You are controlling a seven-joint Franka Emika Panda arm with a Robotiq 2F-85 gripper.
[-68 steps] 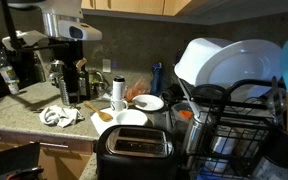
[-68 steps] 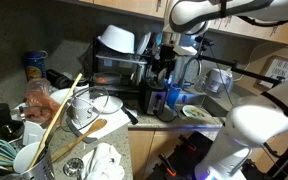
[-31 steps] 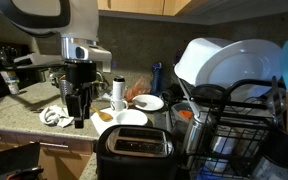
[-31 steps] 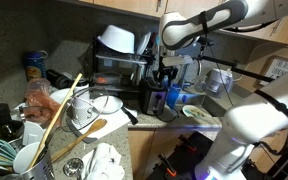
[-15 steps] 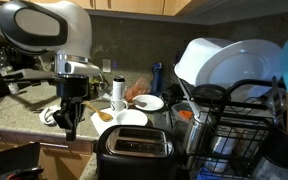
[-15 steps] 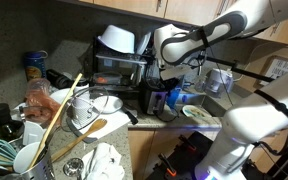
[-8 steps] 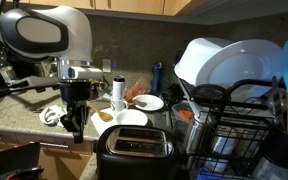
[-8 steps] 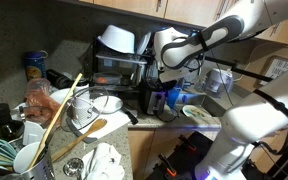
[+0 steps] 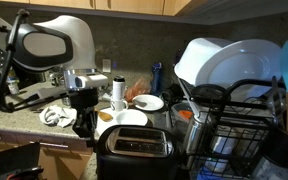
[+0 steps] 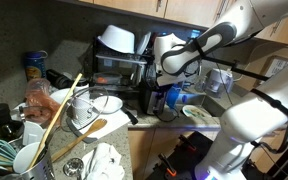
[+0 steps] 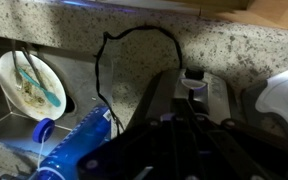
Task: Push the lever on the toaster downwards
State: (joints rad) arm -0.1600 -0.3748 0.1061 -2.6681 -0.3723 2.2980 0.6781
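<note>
The toaster [image 9: 134, 150] is a black box with a silver slotted top, at the counter's front edge; it also shows behind the arm in an exterior view [image 10: 154, 100]. My gripper [image 9: 83, 126] hangs shut, holding nothing, just left of the toaster's left end, fingertips down beside it. In the wrist view the closed dark fingers [image 11: 179, 118] point down at the toaster's end [image 11: 212, 98], where a small pale lever knob [image 11: 192, 75] sits at the top of its slot. I cannot tell whether the fingertips touch the knob.
A black wire dish rack [image 9: 234, 120] with white bowls stands right of the toaster. White plates [image 9: 149, 102] and a cup [image 9: 118, 90] sit behind it. A blue bottle [image 11: 79, 150] stands beside the sink and a dirty plate [image 11: 29, 80] lies in it.
The arm has swung lower and closer to the toaster's left end. The gripper has closed.
</note>
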